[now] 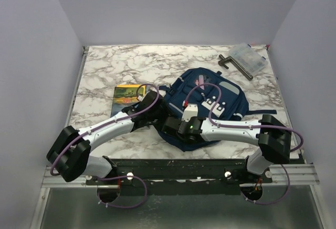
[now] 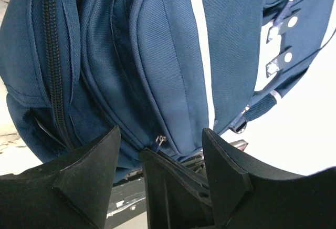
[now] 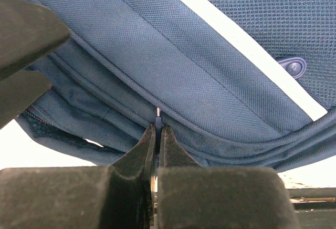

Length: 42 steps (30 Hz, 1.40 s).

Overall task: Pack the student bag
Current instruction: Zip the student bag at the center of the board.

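The navy, grey-striped student bag point(image 1: 232, 104) lay on the surface point(image 1: 105, 66), contents hidden; right claw point(image 3: 157, 133) pinched its zipper pull point(image 3: 158, 114), left claw point(image 2: 160, 138) spread.

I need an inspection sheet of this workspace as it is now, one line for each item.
Surface: marble table, no spills seen.
Job's things: bag lies mid-table, zip pull at its near edge.
Clutter: book left of bag; clear box and dark bar at far right.
Grippers: left gripper open at the bag's edge; right gripper shut on the zip pull.
Cables: purple cables loop along both arms.
Surroundings: plain walls on three sides.
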Motion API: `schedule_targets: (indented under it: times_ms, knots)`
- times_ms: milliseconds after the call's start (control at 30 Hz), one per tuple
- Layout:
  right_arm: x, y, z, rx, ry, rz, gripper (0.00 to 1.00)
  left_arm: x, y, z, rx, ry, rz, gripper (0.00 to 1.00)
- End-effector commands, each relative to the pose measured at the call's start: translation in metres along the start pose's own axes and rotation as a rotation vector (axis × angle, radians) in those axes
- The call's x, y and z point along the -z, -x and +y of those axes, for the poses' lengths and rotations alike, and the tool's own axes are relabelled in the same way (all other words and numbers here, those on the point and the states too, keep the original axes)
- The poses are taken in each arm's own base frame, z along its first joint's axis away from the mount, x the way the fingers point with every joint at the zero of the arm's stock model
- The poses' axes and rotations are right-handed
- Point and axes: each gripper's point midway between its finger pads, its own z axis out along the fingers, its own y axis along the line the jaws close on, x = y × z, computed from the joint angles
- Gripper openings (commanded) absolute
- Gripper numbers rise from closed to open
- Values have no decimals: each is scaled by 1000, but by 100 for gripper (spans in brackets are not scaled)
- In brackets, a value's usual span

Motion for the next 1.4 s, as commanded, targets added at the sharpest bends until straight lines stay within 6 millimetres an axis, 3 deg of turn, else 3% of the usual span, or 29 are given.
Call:
schedule_targets:
  times_ms: [0, 267, 533, 667, 900, 967, 1167, 1267, 1367]
  knots:
    - [6, 16, -24, 36, -89, -69, 1, -12, 4, -1, 8, 58, -33, 64]
    - [28, 20, -14, 50, 96, -60, 1, -38, 2, -2, -7, 113, -30, 54]
    - [40, 8, -28, 119, 114, 15, 0, -45, 37, -10, -99, 132, -192, 24]
    - [42, -8, -55, 133, 58, 75, 1, -45, 57, -18, -156, 130, -233, 0]
    - [50, -20, -139, 74, -188, 82, 1, -42, 73, -22, -235, 104, -210, 0]
    - [53, -21, -153, 46, -238, 72, 1, -42, 71, -25, -247, 80, -178, 0]
    - [43, -9, -180, -18, -401, 6, 0, -42, 52, -30, -307, -3, -75, 0]
    - [30, -8, -191, -40, -468, 32, 1, -42, 49, -29, -323, -19, -52, 0]
    - [32, -2, -205, -97, -544, 32, 1, -39, 48, -31, -344, -40, -33, 0]
